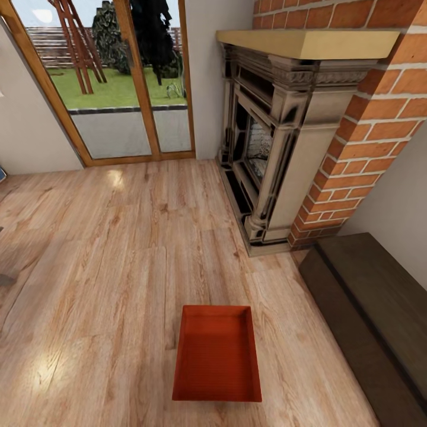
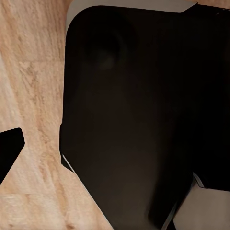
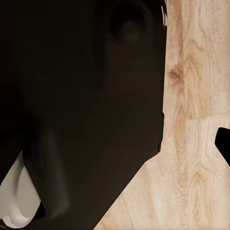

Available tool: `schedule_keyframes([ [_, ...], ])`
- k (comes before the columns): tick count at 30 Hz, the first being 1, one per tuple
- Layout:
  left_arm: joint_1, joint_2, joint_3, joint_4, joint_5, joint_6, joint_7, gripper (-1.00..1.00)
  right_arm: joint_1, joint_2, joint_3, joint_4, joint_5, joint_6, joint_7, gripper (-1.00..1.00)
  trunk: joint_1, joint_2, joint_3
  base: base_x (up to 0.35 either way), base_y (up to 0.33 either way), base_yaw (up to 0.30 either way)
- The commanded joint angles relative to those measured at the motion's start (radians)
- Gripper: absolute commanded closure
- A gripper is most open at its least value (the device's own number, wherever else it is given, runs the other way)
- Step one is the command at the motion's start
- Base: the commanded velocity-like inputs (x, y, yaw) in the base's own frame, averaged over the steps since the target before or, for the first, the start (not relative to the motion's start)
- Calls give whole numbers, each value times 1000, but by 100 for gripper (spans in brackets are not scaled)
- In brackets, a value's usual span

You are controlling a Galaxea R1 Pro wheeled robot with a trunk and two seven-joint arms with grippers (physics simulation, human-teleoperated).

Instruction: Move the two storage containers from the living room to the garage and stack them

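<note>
Wood floor [image 1: 118, 249]; orange-red container [image 1: 217, 354]

Head view: long dark brown low cabinet [image 1: 379, 314] cut off by right and bottom edges; red brick fireplace chimney [image 1: 379, 124] cut off at top and right. Small blue object [image 1: 2, 174] at left edge, too little visible to identify. Both wrist views: large dark robot body [image 2: 139, 120] hides most of the light wood plank floor [image 3: 191, 143]; jaws state indeterminable
</note>
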Motion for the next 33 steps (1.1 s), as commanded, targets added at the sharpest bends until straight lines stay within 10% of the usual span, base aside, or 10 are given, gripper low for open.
schedule_keyframes([
  [1, 0, 0, 6, 1, 8, -3, -3, -100, -1, 0, 8, 3, -10, -6, 4, -100, 0, 0, -1, 0, 0, 0],
  [33, 0, 0, 5, -7, -4, 8, -3, -100, -1, 0, 24, -12, 4, 2, 5, -100, 0, 0, -1, 0, 0, 0],
])
